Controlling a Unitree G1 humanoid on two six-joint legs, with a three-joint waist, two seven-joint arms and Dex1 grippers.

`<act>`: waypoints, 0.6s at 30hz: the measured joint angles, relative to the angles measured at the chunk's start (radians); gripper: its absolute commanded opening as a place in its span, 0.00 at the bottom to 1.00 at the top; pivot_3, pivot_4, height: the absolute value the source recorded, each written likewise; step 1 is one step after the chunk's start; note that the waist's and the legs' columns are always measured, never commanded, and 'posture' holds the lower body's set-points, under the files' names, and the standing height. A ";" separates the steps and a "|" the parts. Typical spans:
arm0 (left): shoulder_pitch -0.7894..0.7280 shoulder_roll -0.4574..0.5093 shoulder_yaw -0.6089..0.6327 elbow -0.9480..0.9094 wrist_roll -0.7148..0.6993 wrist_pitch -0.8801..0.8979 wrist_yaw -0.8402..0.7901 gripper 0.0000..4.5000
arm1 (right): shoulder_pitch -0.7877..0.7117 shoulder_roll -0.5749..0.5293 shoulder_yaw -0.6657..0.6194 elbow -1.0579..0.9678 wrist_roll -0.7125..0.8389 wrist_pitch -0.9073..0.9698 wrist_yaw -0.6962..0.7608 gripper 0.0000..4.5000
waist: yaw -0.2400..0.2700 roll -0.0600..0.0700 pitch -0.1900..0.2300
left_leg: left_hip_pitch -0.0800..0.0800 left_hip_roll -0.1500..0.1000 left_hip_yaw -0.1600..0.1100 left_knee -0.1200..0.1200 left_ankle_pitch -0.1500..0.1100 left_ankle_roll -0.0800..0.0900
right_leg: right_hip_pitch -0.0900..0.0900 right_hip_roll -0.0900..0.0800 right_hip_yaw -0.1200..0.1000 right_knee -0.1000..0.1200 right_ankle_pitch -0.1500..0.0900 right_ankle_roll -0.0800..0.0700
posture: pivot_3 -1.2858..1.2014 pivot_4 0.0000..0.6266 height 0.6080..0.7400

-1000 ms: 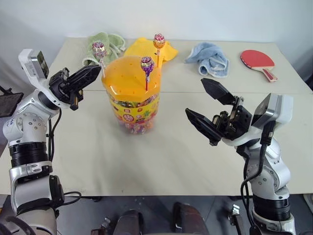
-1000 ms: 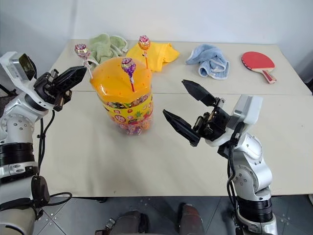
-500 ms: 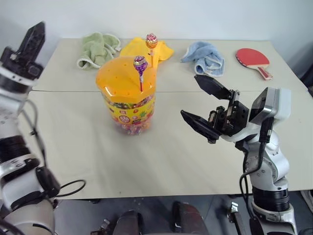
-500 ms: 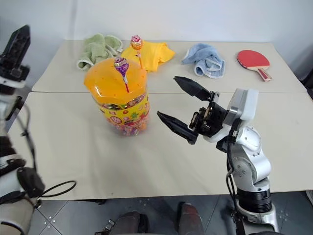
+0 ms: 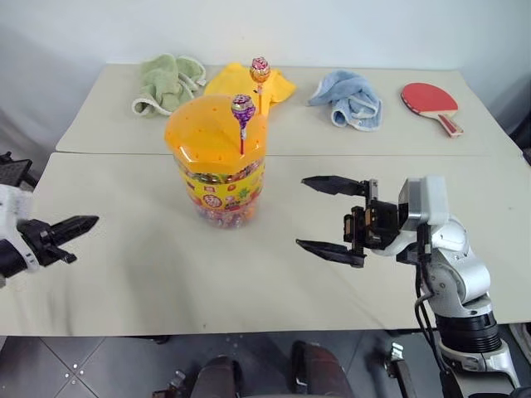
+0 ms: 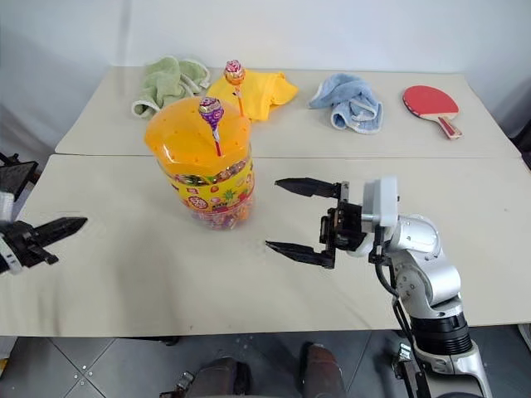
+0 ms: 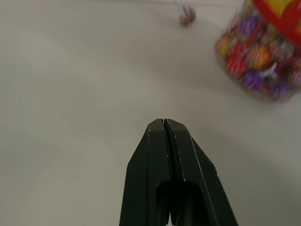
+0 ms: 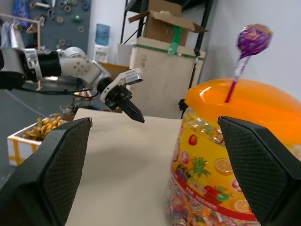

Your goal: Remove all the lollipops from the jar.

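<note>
Beige worktop (image 5: pixel 274 282) carries the jar (image 5: pixel 217 162). Since a second ago my left claw (image 5: pixel 79 224) has swung down left of the jar, shut and empty. One lollipop (image 7: pixel 187 15) lies on the worktop in my left wrist view; two lollipops (image 5: pixel 243 108) stand in the lid. My right claw (image 5: pixel 319 214), wide open and empty, waits right of the jar; its wrist view shows shelving and boxes behind.
</note>
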 measured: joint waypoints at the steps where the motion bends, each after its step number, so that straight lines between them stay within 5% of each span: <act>1: -0.002 -0.002 0.001 -0.002 0.004 -0.013 0.000 0.09 | 0.007 0.000 0.000 0.000 -0.006 -0.005 0.001 1.00 | 0.000 0.000 0.000 | 0.000 0.000 0.000 0.000 0.000 0.000 | 0.000 0.000 0.000 0.000 0.000 0.000 | 0.52 0.24 1.00; 13: -0.075 -0.124 0.033 -0.084 -0.109 -0.076 -0.123 0.84 | 0.104 -0.019 -0.049 -0.009 -0.027 -0.007 -0.046 1.00 | 0.005 -0.001 0.000 | 0.000 0.000 0.002 0.001 0.000 0.000 | -0.001 0.000 0.001 0.001 0.000 0.000 | 0.52 0.24 1.00; 18: -0.107 -0.141 0.054 -0.158 -0.270 0.001 -0.186 0.84 | 0.120 -0.023 -0.093 -0.008 -0.010 0.001 -0.081 1.00 | 0.000 0.000 0.000 | 0.000 0.000 0.002 0.001 0.000 0.000 | -0.001 0.000 0.001 0.001 0.000 0.000 | 0.52 0.24 1.00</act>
